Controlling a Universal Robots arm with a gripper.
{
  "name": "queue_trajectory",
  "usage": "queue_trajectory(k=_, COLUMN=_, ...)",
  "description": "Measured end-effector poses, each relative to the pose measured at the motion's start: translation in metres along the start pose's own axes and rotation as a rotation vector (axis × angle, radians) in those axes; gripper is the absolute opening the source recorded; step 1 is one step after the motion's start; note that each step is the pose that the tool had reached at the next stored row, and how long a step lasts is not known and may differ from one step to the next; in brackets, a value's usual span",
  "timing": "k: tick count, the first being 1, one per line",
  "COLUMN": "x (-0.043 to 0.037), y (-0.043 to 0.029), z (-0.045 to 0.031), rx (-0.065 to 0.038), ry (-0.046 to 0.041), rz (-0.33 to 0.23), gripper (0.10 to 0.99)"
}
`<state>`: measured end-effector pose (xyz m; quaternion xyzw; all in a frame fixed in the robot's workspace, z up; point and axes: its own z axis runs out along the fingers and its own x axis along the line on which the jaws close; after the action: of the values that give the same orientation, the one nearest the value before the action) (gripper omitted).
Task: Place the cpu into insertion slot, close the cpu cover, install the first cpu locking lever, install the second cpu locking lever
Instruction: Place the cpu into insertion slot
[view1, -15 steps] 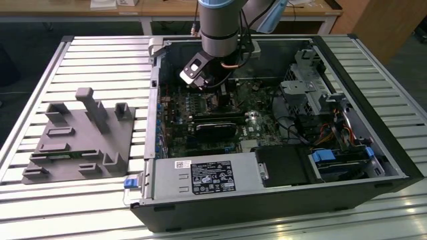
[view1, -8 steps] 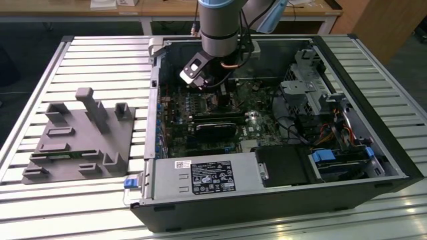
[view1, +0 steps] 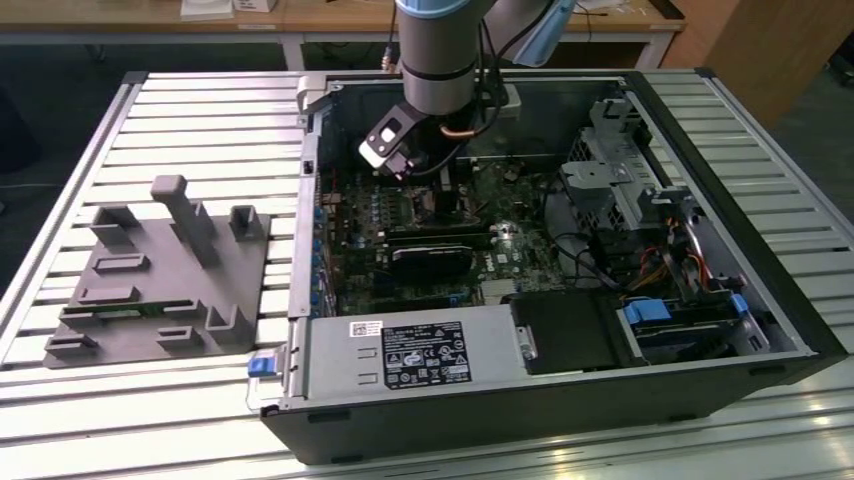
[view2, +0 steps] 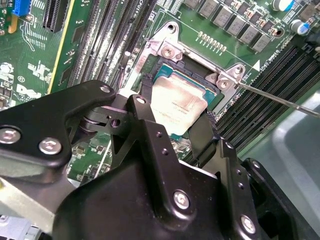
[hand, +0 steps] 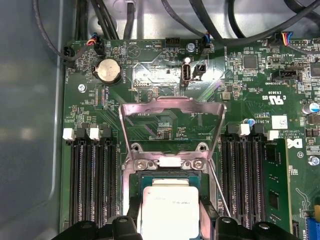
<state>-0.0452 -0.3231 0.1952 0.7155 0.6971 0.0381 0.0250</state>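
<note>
A robot arm (view1: 441, 50) reaches down into an open computer case (view1: 787, 330) lying on a slatted tabletop (view1: 200, 110), its end effector (view1: 424, 185) low over the far half of the green board. A grey fixture (view1: 160, 275) sits on the tabletop at the exterior view's left, well apart from the case.

In both wrist views the end effector (view2: 175, 120) (hand: 170, 220) is clenched on the cpu (view2: 177, 107) (hand: 170, 210), a black finger pressed to each of two opposite edges. The chip hangs silver face up just above the insertion slot (view2: 197, 82) (hand: 165, 179), slightly off the slot's teal rim, which peeks out along one side.

The first wrist view takes in the cpu cover (hand: 172, 106), swung up and open beyond the slot, with board components visible through its window, banks of black memory slots (hand: 92, 185) on either side and a coin battery (hand: 108, 71) farther off. The second wrist view looks closely along the fingers (view2: 145, 120) and shows the chip tilted a little against the slot. A thin wire lever (view2: 280, 97) (hand: 220, 192) stands free beside the slot in both.
</note>
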Motion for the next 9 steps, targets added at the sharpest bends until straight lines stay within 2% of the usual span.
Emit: queue_trajectory(k=9, x=0.0005, y=-0.0001, z=0.0015, rx=0.0, ry=0.001, rz=-0.012, gripper=0.541)
